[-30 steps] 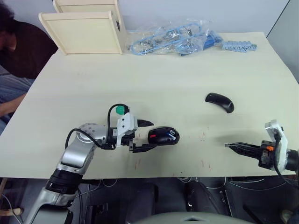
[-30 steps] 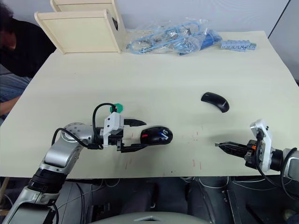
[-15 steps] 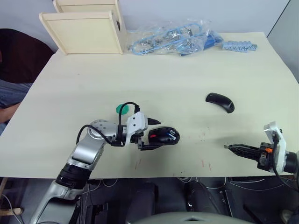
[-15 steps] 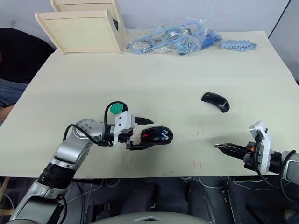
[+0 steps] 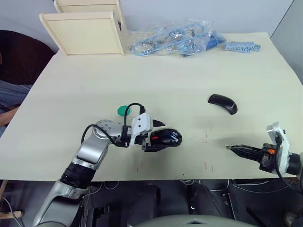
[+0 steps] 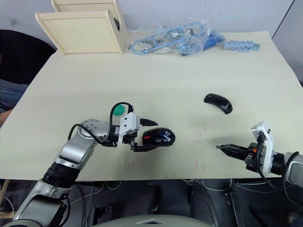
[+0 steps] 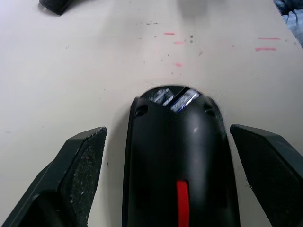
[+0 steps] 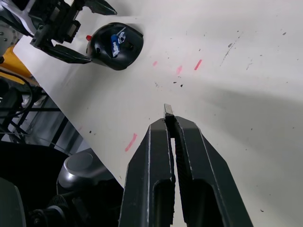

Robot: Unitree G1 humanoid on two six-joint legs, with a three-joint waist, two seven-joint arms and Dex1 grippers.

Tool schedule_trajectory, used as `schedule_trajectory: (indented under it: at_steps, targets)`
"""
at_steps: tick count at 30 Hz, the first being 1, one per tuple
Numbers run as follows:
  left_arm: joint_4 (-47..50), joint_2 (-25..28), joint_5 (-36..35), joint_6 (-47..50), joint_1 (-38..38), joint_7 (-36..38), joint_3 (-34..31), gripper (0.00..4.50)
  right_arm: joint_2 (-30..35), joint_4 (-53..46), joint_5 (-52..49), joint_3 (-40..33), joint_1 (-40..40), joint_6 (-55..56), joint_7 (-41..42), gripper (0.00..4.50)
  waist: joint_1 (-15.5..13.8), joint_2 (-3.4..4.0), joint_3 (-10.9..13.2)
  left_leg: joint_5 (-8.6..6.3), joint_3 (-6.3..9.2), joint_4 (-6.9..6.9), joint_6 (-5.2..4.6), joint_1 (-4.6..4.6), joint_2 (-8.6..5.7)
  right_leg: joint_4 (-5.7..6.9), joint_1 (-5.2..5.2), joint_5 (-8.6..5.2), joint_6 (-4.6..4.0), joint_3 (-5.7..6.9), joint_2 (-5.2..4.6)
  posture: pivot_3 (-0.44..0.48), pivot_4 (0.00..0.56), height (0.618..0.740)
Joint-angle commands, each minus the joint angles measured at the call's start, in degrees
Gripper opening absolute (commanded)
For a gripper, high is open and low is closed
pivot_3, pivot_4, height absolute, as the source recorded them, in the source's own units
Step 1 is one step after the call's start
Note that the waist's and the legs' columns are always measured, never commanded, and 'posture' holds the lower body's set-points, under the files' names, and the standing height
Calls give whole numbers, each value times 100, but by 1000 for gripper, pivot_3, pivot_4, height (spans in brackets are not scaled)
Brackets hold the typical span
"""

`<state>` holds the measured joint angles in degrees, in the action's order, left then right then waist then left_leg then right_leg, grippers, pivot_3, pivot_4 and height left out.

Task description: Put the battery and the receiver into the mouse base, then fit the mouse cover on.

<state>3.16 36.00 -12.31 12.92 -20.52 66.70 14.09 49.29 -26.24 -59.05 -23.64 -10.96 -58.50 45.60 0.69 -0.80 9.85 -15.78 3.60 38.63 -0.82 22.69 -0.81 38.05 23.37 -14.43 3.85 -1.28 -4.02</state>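
Black fingers of the right claw point(image 6: 218, 147) are closed on the tiny receiver point(image 8: 168, 110) near the table's point(image 5: 165, 75) front edge. The mouse base point(image 5: 165, 137) lies lengthwise left to right between the left claw's point(image 5: 154, 136) open fingers. The cover point(image 5: 222, 103) lies farther back right.

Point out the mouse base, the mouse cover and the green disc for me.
mouse base point(image 5: 164, 138), left eye view, on its open top.
mouse cover point(image 5: 222, 103), left eye view, on its arched back.
green disc point(image 5: 123, 110), left eye view, on its flat face.
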Motion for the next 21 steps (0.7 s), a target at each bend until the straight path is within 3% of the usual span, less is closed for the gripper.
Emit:
schedule_trajectory:
  at_steps: [1, 21]
  targets:
    - [45, -5, 7, -124, -30, 29, -13, 4435, 15, -127, -93, -160, 32, 69, 10, 0, -2, 0, 0, 0, 0, 0, 0, 0, 0, 0, 0, 0, 0, 0, 0, 0, 150, 740]
    - [-40, -85, 164, -98, -262, 125, 93, 4435, -16, -140, -92, -179, 0, 84, -1, 0, -1, 0, 0, 0, -1, 3, 0, 1, -1, 1, 0, 1, 1, 0, 0, 0, 150, 740]
